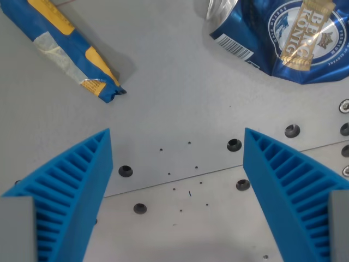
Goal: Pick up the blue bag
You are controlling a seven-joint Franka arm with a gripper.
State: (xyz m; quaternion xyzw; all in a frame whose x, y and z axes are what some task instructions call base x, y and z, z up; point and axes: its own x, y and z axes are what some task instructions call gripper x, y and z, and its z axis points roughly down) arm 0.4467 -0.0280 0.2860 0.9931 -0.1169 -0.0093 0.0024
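Observation:
A blue bag (286, 38) with gold and white lettering and a barcode lies crumpled at the top of the wrist view's right, partly cut off by the frame. A narrow blue and yellow packet (68, 46) lies diagonally at the top of the wrist view's left. My gripper (177, 142) is open and empty, its two blue ribbed fingers (71, 185) spread wide over bare grey table. Both bags lie beyond the fingertips, apart from them.
The grey metal table (174, 98) has several screw holes (234, 144) and a seam running across below the fingertips. More bolts sit at the wrist view's right edge (344, 106).

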